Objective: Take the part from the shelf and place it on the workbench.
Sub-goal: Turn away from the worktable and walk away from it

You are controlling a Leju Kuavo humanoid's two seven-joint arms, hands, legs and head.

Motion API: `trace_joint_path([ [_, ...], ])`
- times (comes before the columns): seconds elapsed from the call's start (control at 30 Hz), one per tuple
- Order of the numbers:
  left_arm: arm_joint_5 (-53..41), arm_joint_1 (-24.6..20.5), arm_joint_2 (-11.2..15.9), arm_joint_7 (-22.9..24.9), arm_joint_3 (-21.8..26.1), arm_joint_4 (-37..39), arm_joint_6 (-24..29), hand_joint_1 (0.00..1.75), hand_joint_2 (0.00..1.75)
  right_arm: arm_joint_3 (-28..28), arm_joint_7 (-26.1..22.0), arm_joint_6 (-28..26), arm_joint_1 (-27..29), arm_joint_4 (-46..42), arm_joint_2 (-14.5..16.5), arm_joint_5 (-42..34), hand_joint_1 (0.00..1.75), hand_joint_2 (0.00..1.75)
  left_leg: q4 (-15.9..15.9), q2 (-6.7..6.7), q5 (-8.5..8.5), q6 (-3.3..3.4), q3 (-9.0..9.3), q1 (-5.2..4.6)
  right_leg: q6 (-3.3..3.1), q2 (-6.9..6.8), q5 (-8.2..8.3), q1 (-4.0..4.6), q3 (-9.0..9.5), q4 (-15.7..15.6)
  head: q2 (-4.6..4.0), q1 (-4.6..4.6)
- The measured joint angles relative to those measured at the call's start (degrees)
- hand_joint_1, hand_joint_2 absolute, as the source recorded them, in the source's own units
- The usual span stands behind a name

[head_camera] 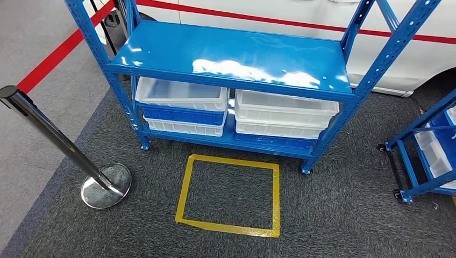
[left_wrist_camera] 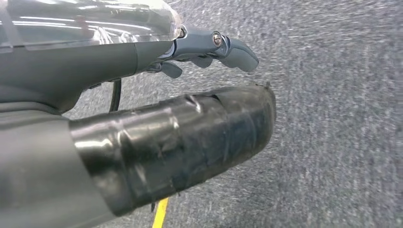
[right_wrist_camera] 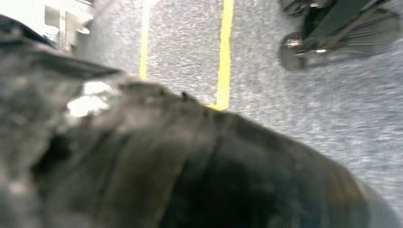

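A blue metal shelf (head_camera: pixel 231 54) stands ahead of me, its glossy top board at the upper middle of the head view. Under that board sit white bins (head_camera: pixel 285 107) and a white bin stacked on a blue one (head_camera: pixel 180 114). I cannot make out a part in them. My left hand (left_wrist_camera: pixel 190 95) hangs over grey carpet with its black-taped thumb (left_wrist_camera: pixel 190 142) apart from the lighter fingers (left_wrist_camera: pixel 228 47), and nothing lies between them. My right hand (right_wrist_camera: pixel 166 166) is a dark blur close to the camera, so how its fingers lie is unclear.
A yellow tape square (head_camera: pixel 231 160) marks the carpet in front of the shelf. A chrome stanchion (head_camera: pixel 54 137) with a round base (head_camera: pixel 106 185) stands at the left. Another blue rack (head_camera: pixel 430 145) with bins is at the right. A white vehicle body (head_camera: pixel 269 11) lies behind the shelf.
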Motion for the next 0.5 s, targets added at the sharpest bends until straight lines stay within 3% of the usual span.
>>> trace_joint_path([
  [0.07,-0.1,-0.2,0.0,0.0,0.0,0.0,0.0,0.00,1.75,0.0,1.2,0.2,0.0,0.0,0.0,0.1,0.00,0.00,0.1,0.28,-0.16,-0.46,0.10,-0.17,-0.62,-0.45,2.13,0.29,3.71,-6.7,0.00,-0.01],
  [0.1,-0.1,-0.2,0.0,0.0,0.0,0.0,0.0,0.00,1.75,0.0,1.6,0.4,-0.1,0.1,0.0,0.1,0.00,0.00,0.2,0.37,-0.21,-0.76,0.13,-0.26,-0.97,-0.59,2.35,0.47,4.52,-8.4,0.00,-0.03],
  [0.23,-0.2,-0.4,0.1,0.0,-0.1,0.0,-0.3,0.00,1.75,0.0,2.9,0.9,-0.1,0.2,0.0,0.1,0.00,0.00,0.3,0.20,-0.66,-2.09,0.25,-0.27,-2.16,-0.40,2.40,0.47,4.73,-9.2,0.00,-0.05],
  [0.3,-0.5,-0.4,0.2,0.0,-0.1,0.0,-0.7,0.00,1.75,0.0,3.8,0.9,-0.2,0.2,0.1,0.1,0.00,0.87,4.4,-0.60,-3.38,-2.52,-1.61,-0.25,-2.79,-0.36,2.63,0.20,4.89,-9.5,0.00,-0.12],
  [0.37,-0.7,-0.3,0.2,-0.1,-0.2,0.0,-1.1,0.00,1.75,0.0,4.6,1.0,-0.3,0.3,0.2,0.3,0.00,1.75,12.2,-1.28,-7.01,-2.65,-5.27,-0.27,-3.15,-0.25,2.60,0.26,4.75,-9.5,0.00,-0.16],
  [0.4,-0.8,-0.2,0.3,-0.2,-0.2,0.0,-1.3,0.00,1.75,0.0,4.9,1.1,-0.3,0.4,0.2,0.4,0.00,1.75,15.1,-1.44,-7.76,-2.68,-6.70,-0.26,-3.25,-0.12,2.56,0.31,4.73,-9.4,0.00,-0.15],
  [0.43,-0.9,-0.1,0.3,-0.2,-0.3,0.0,-1.5,0.00,1.75,0.0,5.1,1.2,-0.3,0.4,0.2,0.5,0.00,1.75,16.0,-1.51,-7.26,-2.66,-7.19,-0.25,-3.29,0.07,2.50,0.34,4.78,-9.3,0.00,-0.15],
  [0.47,-1.0,0.0,0.3,-0.3,-0.3,0.0,-1.7,0.00,1.75,0.0,5.3,1.5,-0.3,0.4,0.2,0.5,0.00,1.75,14.6,-1.53,-5.71,-2.59,-6.64,-0.24,-3.29,0.31,2.42,0.34,4.88,-9.2,0.00,-0.15],
  [0.5,-1.1,0.0,0.4,-0.4,-0.3,0.0,-1.8,0.00,1.75,0.0,5.3,1.7,-0.3,0.5,0.2,0.5,0.00,1.75,11.3,-1.56,-3.49,-2.46,-5.21,-0.23,-3.21,0.53,2.32,0.33,5.00,-9.1,0.00,-0.15],
])
